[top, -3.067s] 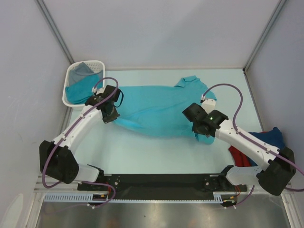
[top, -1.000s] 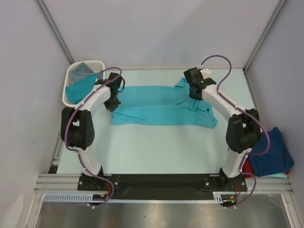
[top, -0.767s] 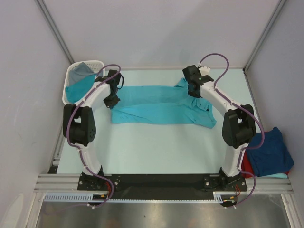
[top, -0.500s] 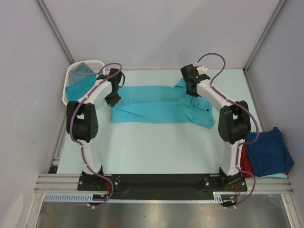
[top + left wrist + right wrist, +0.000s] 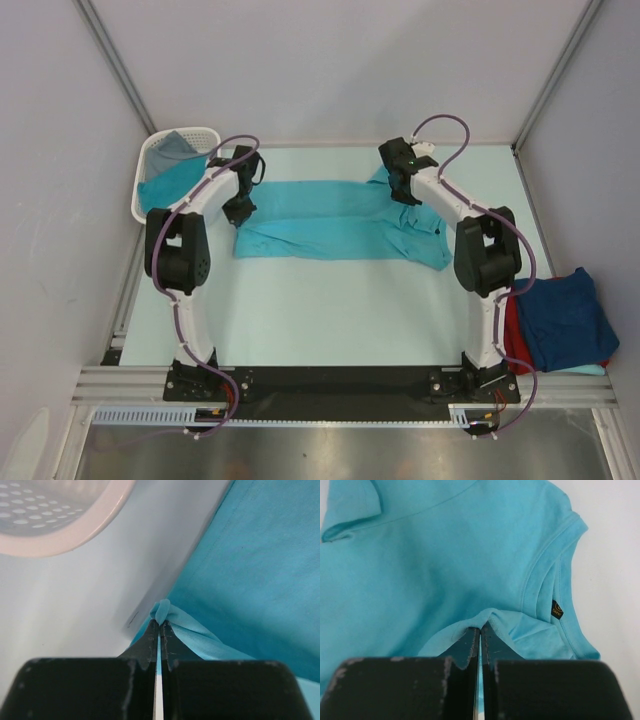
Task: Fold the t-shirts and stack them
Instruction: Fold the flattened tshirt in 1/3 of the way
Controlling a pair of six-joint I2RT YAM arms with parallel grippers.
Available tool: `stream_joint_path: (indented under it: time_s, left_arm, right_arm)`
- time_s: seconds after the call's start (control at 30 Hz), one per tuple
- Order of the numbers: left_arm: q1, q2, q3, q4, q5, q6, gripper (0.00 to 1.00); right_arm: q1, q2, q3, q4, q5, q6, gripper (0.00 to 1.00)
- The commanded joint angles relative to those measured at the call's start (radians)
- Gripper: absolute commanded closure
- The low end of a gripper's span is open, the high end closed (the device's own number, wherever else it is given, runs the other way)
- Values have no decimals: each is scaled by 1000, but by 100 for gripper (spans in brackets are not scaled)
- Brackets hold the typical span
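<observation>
The teal t-shirt [image 5: 335, 222] lies across the far middle of the table, folded lengthwise into a long band. My left gripper [image 5: 240, 208] is shut on a pinch of its left edge [image 5: 165, 611]. My right gripper [image 5: 403, 192] is shut on a fold of cloth near the collar [image 5: 490, 615], where a small black label [image 5: 556, 609] shows. A navy t-shirt [image 5: 565, 318] lies over a red one [image 5: 515, 335] at the right edge. A teal garment [image 5: 165, 188] and a grey one [image 5: 180, 147] sit in the basket.
A white slotted plastic basket [image 5: 142, 165] stands at the far left; its rim shows in the left wrist view [image 5: 75, 535]. Grey walls close in the back and both sides. A black rail [image 5: 340, 380] runs along the near edge.
Both grippers have carried the near edge of the teal t-shirt away from me, folding it lengthwise into a narrower band. Both arms now stretch to the far side.
</observation>
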Motion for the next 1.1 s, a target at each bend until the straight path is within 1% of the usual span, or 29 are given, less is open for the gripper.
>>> stream_joint_path:
  time_s: [0.0,0.07,0.27,0.3,0.43,0.57,0.67,0.77,1.07]
  left_arm:
    - [9,-73,1,-6,-14,1,100]
    - [9,-108,-20,-4,-12,1,100]
    - [-13,-306,-154,16,2,1,100]
    - [-17,-375,-195,34,0,1,100]
    - [-60,-478,-241,17,-16,9,100]
    - [-82,-553,-310,-6,-23,10,100]
    - [-97,-602,-396,-12,-21,-4,100]
    - [-112,-653,-444,-22,-27,-17,100]
    - [-131,-736,-517,-67,-35,-36,100]
  right_arm:
    - [-5,-105,-40,13,14,9,100]
    - [3,-153,-105,19,1,12,100]
    - [55,-359,-259,24,29,15,100]
    - [65,-376,-265,4,29,27,100]
    - [95,-462,-306,-30,44,38,100]
    - [118,-546,-371,-36,49,52,100]
    - [138,-581,-418,-54,55,76,100]
    - [159,-621,-457,-67,59,96,100]
    - [220,-718,-527,-137,79,150,100]
